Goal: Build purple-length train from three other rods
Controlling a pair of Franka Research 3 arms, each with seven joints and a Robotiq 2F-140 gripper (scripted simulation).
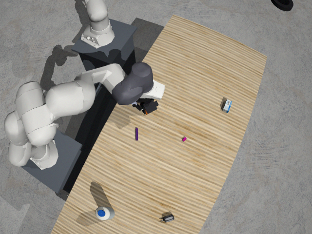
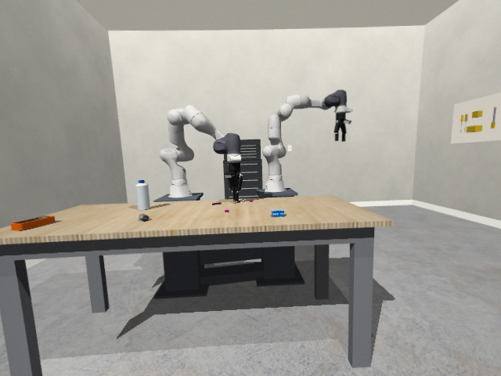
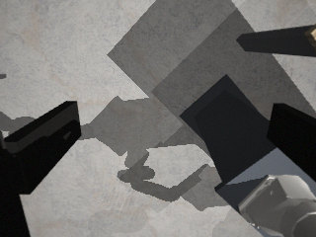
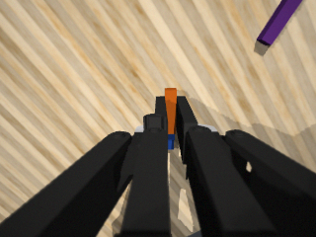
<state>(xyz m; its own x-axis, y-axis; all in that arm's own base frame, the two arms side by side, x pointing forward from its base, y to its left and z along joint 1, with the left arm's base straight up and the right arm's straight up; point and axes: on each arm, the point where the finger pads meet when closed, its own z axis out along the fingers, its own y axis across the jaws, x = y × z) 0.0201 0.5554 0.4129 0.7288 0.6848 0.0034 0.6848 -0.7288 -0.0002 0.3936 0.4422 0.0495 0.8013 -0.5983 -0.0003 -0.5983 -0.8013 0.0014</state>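
The purple rod (image 1: 136, 134) (image 2: 216, 203) (image 4: 279, 22) lies flat. My right gripper (image 1: 145, 111) (image 2: 236, 200) (image 4: 170, 111) is shut on an orange rod (image 1: 146, 112) (image 4: 171, 114), very low over or at the table; which cannot be told. In the right wrist view a blue rod (image 4: 171, 143) shows right at the orange rod's near end, partly hidden by the fingers; contact is unclear. One magenta rod (image 1: 184, 139) (image 2: 226, 211) lies apart. Another magenta rod (image 2: 250, 200) lies near the right gripper, hidden in the top view. My left gripper (image 2: 340, 140) (image 3: 174, 119) is open and empty, high up.
A white bottle (image 1: 101, 213) (image 2: 142, 197) and a dark mouse-like object (image 1: 168, 218) (image 2: 143, 217) stand well away from the rods. A small blue-and-white box (image 1: 227, 106) (image 2: 278, 213) is near the far edge. An orange tool-like object (image 2: 33, 222) lies at the table's left end in the exterior view.
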